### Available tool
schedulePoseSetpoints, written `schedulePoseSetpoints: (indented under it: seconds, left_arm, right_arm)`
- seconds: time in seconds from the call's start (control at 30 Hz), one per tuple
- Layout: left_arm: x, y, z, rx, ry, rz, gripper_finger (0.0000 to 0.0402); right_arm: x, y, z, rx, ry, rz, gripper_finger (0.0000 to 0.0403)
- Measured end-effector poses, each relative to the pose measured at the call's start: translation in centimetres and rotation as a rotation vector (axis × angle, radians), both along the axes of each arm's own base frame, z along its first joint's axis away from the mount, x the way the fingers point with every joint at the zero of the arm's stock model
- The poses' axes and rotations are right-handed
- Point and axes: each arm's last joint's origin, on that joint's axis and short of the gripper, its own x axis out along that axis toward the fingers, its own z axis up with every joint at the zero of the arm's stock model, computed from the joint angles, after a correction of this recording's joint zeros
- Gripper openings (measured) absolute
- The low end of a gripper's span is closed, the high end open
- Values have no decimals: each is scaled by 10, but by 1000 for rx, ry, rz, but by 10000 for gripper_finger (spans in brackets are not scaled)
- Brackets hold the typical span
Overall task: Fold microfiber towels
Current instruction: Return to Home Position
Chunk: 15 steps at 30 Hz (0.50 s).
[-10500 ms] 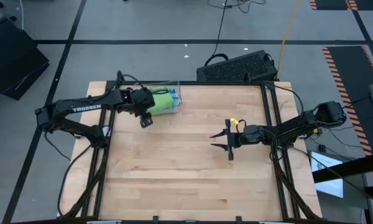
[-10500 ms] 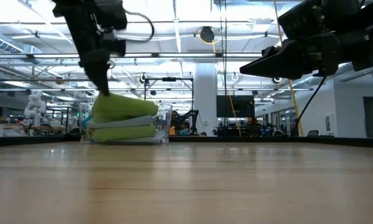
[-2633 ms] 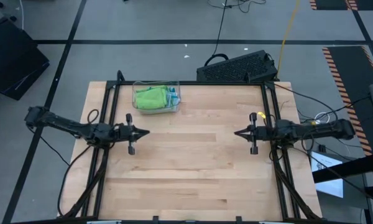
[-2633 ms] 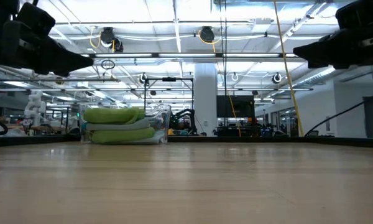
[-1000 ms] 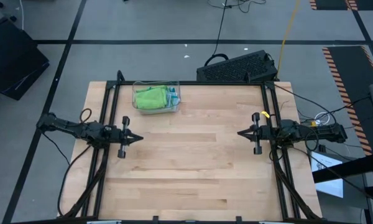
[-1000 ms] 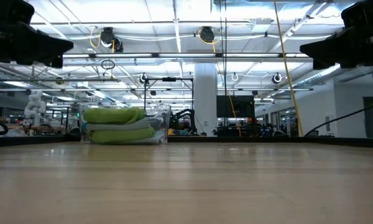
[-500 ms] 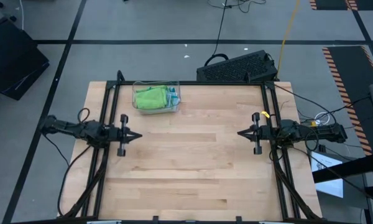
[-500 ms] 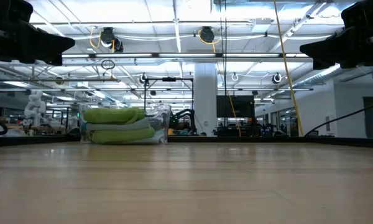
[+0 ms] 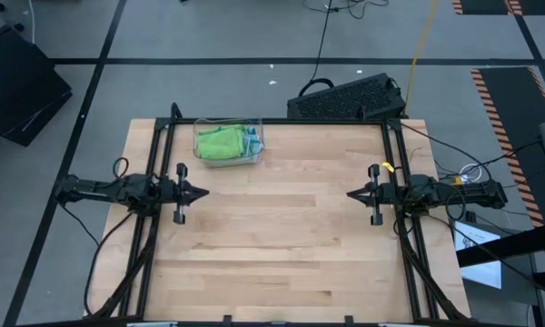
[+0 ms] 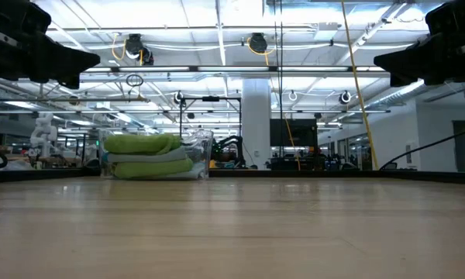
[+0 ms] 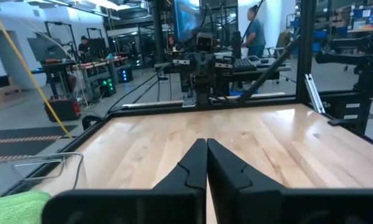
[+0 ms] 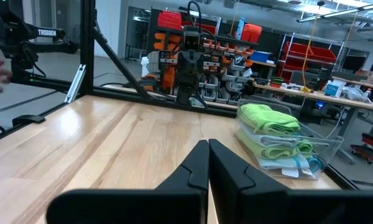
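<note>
- The towels [image 9: 222, 143] lie folded and stacked in a clear tray [image 9: 260, 136] near the far left corner of the table [image 9: 272, 245].
- A lime green towel is on top. In the low view the stack [image 10: 143, 154] shows green, then a paler layer, then green, and it rises about to the top of the tray wall [image 10: 204, 155].
- In the right wrist view the pile [image 12: 268, 133] has light blue cloth at the bottom, inside the tray [image 12: 328, 147].
- The left claw [image 9: 203, 193] hangs over the table's left side, pointing toward the middle. The tray sits beyond it toward the far edge, apart from it.
- In the left wrist view its two fingers [image 11: 195, 163] are pressed together with nothing between them, and a patch of green cloth [image 11: 12, 205] shows at the picture's corner.
- The right claw [image 9: 351, 194] hangs over the table's right side, facing the left one and well apart from the towels.
- Its fingers [image 12: 198, 163] are also closed together and hold nothing.
- In the low view both claws [image 10: 91, 60] [image 10: 381, 62] hang high above the wood.
</note>
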Motion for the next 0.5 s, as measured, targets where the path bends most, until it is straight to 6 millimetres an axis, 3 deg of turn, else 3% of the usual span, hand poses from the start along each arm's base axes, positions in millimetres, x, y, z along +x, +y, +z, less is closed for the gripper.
schedulePoseSetpoints:
  seconds: [0.5]
  left_arm:
    - [0,0,2,-3,-26,5,25]
  right_arm:
    - [0,0,0,0,0,0,0]
